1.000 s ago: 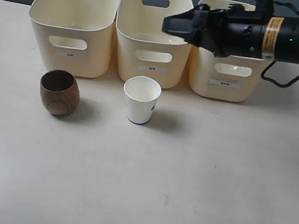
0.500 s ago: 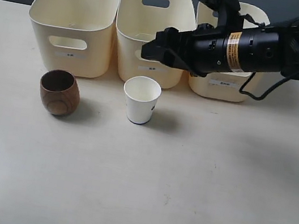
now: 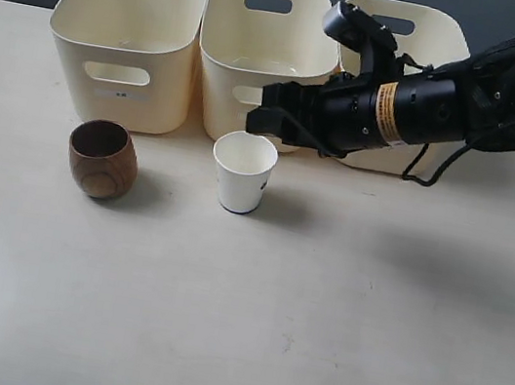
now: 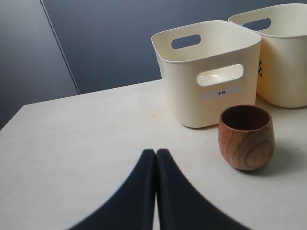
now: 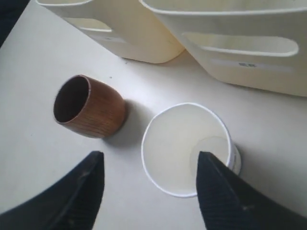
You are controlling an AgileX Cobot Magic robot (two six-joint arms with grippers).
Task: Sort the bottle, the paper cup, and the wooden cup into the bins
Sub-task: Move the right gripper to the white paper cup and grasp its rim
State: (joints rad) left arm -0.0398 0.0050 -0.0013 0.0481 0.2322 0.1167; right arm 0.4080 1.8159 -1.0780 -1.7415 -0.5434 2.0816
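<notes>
Below my right gripper [image 5: 148,179], its fingers spread wide, the paper cup [image 3: 242,171] stands upright on the table [image 3: 336,314] before the middle bin [image 3: 260,60]. I judge it light and easily crushed, so I'd straddle the wall just under the stiffer rim and close gently. My left gripper [image 4: 156,158] is pressed together, well away from the wooden cup [image 4: 246,137].
</notes>
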